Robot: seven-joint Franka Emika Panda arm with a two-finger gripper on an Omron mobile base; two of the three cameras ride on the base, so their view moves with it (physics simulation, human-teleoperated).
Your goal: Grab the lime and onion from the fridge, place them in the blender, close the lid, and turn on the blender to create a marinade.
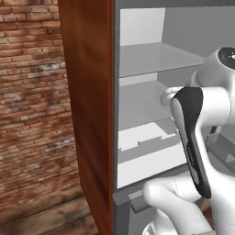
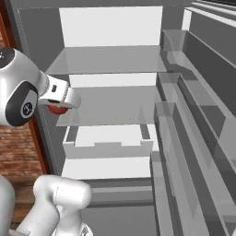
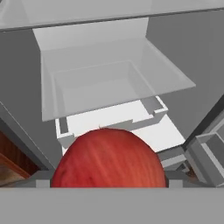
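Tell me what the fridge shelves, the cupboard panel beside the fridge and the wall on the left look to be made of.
Fridge shelves: likely glass or clear plastic, since the drawer below shows through them. Cupboard panel: reddish-brown wood with a smooth, slightly glossy finish; faint grain streaks show. Wall: matte red-brown brick with pale mortar lines and weathered patches.

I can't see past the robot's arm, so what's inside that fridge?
A red round onion sits close before the hand, peeking from under the wrist in the right base view. The fridge shelves look bare otherwise; the arm covers part of the middle shelf.
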